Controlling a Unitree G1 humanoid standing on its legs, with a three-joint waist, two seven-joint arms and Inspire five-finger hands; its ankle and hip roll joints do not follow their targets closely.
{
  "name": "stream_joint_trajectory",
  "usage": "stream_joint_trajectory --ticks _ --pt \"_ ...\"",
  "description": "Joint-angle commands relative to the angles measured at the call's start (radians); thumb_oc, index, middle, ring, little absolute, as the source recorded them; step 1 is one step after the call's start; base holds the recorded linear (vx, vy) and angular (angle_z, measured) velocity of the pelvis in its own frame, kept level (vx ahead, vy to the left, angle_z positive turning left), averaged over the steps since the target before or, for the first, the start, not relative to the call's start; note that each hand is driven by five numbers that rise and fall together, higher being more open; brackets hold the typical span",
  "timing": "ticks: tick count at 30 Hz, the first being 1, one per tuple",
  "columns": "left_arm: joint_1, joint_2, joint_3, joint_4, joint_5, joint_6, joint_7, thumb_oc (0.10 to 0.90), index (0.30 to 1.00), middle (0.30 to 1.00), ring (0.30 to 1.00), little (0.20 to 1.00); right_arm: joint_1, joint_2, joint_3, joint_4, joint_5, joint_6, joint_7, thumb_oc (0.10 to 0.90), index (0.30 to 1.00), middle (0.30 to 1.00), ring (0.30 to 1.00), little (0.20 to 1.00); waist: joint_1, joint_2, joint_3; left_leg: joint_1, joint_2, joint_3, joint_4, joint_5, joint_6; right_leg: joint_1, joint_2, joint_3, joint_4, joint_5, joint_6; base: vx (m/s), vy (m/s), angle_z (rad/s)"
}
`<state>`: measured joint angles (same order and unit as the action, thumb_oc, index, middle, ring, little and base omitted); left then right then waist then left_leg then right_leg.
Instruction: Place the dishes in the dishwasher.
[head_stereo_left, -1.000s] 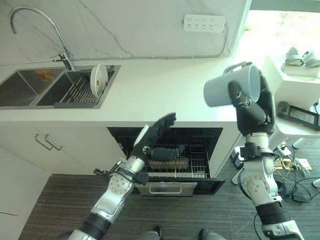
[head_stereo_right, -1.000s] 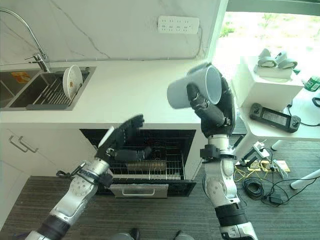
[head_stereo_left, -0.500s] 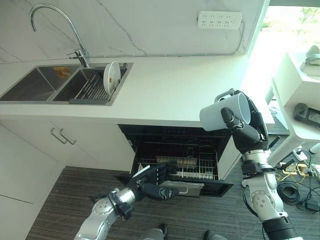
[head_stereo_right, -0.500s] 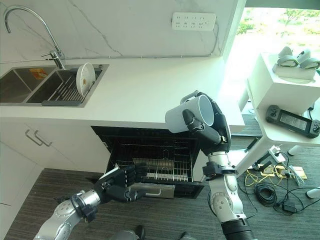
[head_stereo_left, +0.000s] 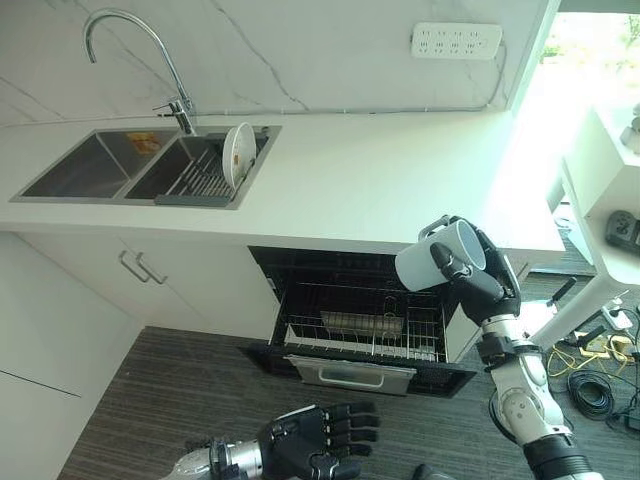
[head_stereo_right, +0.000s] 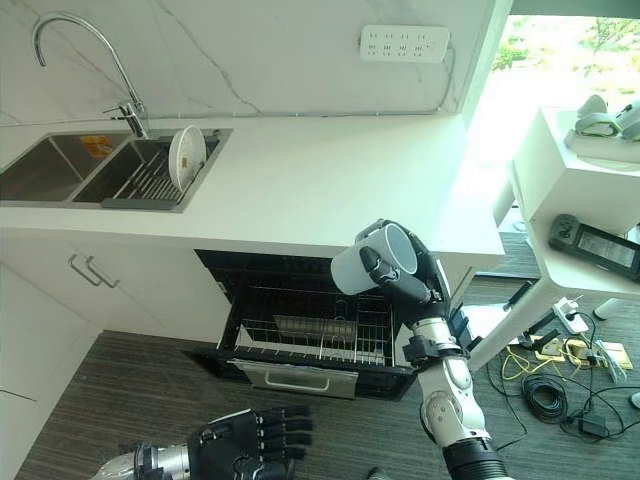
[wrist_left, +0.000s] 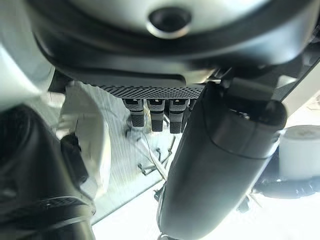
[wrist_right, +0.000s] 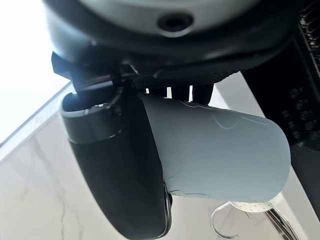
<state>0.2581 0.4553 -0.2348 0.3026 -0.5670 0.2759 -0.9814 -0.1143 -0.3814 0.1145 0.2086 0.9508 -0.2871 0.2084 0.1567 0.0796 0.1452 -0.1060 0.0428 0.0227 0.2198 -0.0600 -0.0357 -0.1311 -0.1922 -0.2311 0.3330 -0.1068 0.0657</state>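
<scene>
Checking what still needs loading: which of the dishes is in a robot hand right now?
The pale grey mug, tipped on its side in the right hand above the open dishwasher rack. The round white plate stands on edge in the sink's drying rack, untouched.

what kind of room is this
Most likely a home kitchen: a white counter with a sink and tap, and an open dishwasher built in under it.
</scene>
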Motion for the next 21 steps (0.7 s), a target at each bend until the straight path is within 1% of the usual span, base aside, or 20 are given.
stream_joint_trajectory --ticks 1,2,3,4,5,6,7,8,9,10,11,14,16,17,18,21 --pt "-0.004 0.044 -0.044 0.05 0.11 -0.084 0.139 0.8 0.9 0.9 0.9 0.9 -0.122 -0.019 -0.026 -0.089 0.005 -0.079 0.061 0.4 0.3 0.3 0.3 0.3 0.017 -0.03 -0.04 -0.002 0.02 -0.015 0.08 -0.161 0.003 0.054 -0.04 -0.004 -0.033 -0.067 0.101 0.01 -0.005 0.06" --pt "-0.003 0.041 -0.051 0.101 0.15 -0.102 0.211 0.8 0.9 0.9 0.9 0.9 -0.125 -0.018 -0.019 -0.089 -0.001 -0.079 0.055 0.4 0.3 0.3 0.3 0.3 0.019 -0.029 -0.039 -0.003 0.02 -0.016 0.08 -0.161 0.003 0.055 -0.04 -0.006 -0.033 -0.069 0.101 0.01 -0.005 0.08" --pt "-0.001 0.031 -0.054 0.17 0.2 -0.125 0.306 0.8 0.9 0.9 0.9 0.9 -0.129 -0.014 -0.013 -0.092 -0.012 -0.078 0.043 0.4 0.3 0.3 0.3 0.3 0.023 -0.03 -0.039 -0.004 0.019 -0.017 0.08 -0.16 0.003 0.055 -0.041 -0.008 -0.033 -0.07 0.101 0.01 -0.006 0.09" --pt "-0.002 0.015 -0.054 0.233 0.239 -0.139 0.378 0.8 0.9 0.9 0.9 0.9 -0.132 -0.013 -0.006 -0.095 -0.022 -0.081 0.033 0.4 0.3 0.3 0.3 0.3 0.026 -0.03 -0.039 -0.005 0.018 -0.019 0.08 -0.159 0.003 0.056 -0.041 -0.011 -0.033 -0.071 0.101 0.01 -0.007 0.04" --pt "-0.01 -0.014 -0.039 0.325 0.304 -0.15 0.485 0.8 0.9 0.9 0.9 0.9 -0.134 -0.007 0.002 -0.1 -0.04 -0.086 0.017 0.4 0.3 0.3 0.3 0.3 0.029 -0.032 -0.038 -0.006 0.016 -0.02 0.08 -0.158 0.003 0.057 -0.043 -0.014 -0.033 -0.071 0.101 0.0 0.0 0.0" --pt "-0.015 -0.032 -0.029 0.411 0.343 -0.204 0.524 0.8 0.9 0.9 0.9 0.9 -0.137 0.0 0.008 -0.098 -0.056 -0.091 -0.003 0.4 0.3 0.3 0.3 0.3 0.031 -0.035 -0.037 -0.008 0.016 -0.02 0.08 -0.155 0.002 0.056 -0.044 -0.016 -0.033 -0.071 0.101 0.0 0.0 0.0" --pt "-0.024 -0.05 -0.022 0.469 0.364 -0.245 0.545 0.8 0.9 0.9 0.9 0.9 -0.141 0.004 0.013 -0.095 -0.069 -0.095 -0.018 0.4 0.3 0.3 0.3 0.3 0.031 -0.037 -0.036 -0.01 0.016 -0.02 0.08 -0.154 0.001 0.055 -0.046 -0.017 -0.033 -0.07 0.101 0.01 -0.021 0.06" --pt "-0.034 -0.093 0.008 0.553 0.369 -0.273 0.6 0.8 0.9 0.9 0.9 0.9 -0.144 0.022 0.02 -0.079 -0.094 -0.103 -0.052 0.4 0.3 0.3 0.3 0.3 0.038 -0.042 -0.035 -0.012 0.019 -0.019 0.08 -0.152 0.0 0.055 -0.049 -0.023 -0.033 -0.069 0.101 0.01 -0.022 0.12" --pt "-0.037 -0.11 0.019 0.578 0.369 -0.271 0.622 0.8 0.9 0.9 0.9 0.9 -0.143 0.03 0.019 -0.073 -0.101 -0.101 -0.061 0.4 0.3 0.3 0.3 0.3 0.039 -0.043 -0.034 -0.013 0.02 -0.017 0.08 -0.152 0.001 0.055 -0.051 -0.025 -0.033 -0.069 0.101 0.02 -0.044 0.18" --pt "-0.045 -0.148 0.044 0.657 0.405 -0.308 0.656 0.8 0.9 0.9 0.9 0.9 -0.141 0.049 0.01 -0.049 -0.123 -0.108 -0.061 0.4 0.3 0.3 0.3 0.3 0.045 -0.049 -0.032 -0.015 0.02 -0.016 0.08 -0.151 0.001 0.055 -0.054 -0.033 -0.033 -0.067 0.102 0.02 -0.041 0.16" --pt "-0.048 -0.16 0.048 0.684 0.405 -0.317 0.671 0.8 0.9 0.9 0.9 0.9 -0.142 0.053 0.008 -0.036 -0.133 -0.114 -0.058 0.4 0.3 0.3 0.3 0.3 0.047 -0.052 -0.03 -0.016 0.02 -0.016 0.08 -0.15 0.002 0.056 -0.056 -0.036 -0.033 -0.067 0.101 0.02 -0.045 0.09" --pt "-0.053 -0.183 0.067 0.734 0.409 -0.335 0.742 0.8 0.9 0.9 0.9 0.9 -0.145 0.061 0.01 -0.004 -0.163 -0.127 -0.064 0.4 0.3 0.3 0.3 0.3 0.055 -0.055 -0.026 -0.019 0.02 -0.015 0.08 -0.149 0.002 0.058 -0.06 -0.045 -0.033 -0.067 0.101 0.01 -0.024 0.04" --pt "-0.056 -0.185 0.084 0.765 0.443 -0.336 0.831 0.8 0.9 0.9 0.9 0.9 -0.144 0.067 0.012 0.015 -0.167 -0.127 -0.07 0.4 0.3 0.3 0.3 0.3 0.058 -0.057 -0.025 -0.019 0.02 -0.015 0.08 -0.148 0.001 0.059 -0.062 -0.05 -0.033 -0.067 0.1 0.01 -0.009 0.03" --pt "-0.057 -0.185 0.089 0.773 0.444 -0.332 0.849 0.8 0.9 0.9 0.9 0.9 -0.144 0.067 0.013 0.019 -0.168 -0.124 -0.073 0.4 0.3 0.3 0.3 0.3 0.059 -0.057 -0.025 -0.02 0.02 -0.015 0.08 -0.148 0.0 0.059 -0.062 -0.051 -0.033 -0.067 0.101 0.02 0.001 0.03" --pt "-0.062 -0.185 0.119 0.807 0.439 -0.331 0.901 0.8 0.9 0.9 0.9 0.9 -0.139 0.068 0.02 0.032 -0.186 -0.119 -0.085 0.4 0.3 0.3 0.3 0.3 0.059 -0.058 -0.024 -0.021 0.02 -0.015 0.08 -0.146 -0.001 0.058 -0.065 -0.053 -0.033 -0.066 0.101 0.0 0.0 0.0" --pt "-0.067 -0.184 0.154 0.843 0.458 -0.344 0.933 0.8 0.9 0.9 0.9 0.9 -0.125 0.074 0.031 0.053 -0.202 -0.119 -0.097 0.4 0.3 0.3 0.3 0.3 0.057 -0.06 -0.021 -0.022 0.02 -0.013 0.08 -0.145 -0.001 0.057 -0.068 -0.056 -0.033 -0.065 0.1 0.0 0.0 0.0"
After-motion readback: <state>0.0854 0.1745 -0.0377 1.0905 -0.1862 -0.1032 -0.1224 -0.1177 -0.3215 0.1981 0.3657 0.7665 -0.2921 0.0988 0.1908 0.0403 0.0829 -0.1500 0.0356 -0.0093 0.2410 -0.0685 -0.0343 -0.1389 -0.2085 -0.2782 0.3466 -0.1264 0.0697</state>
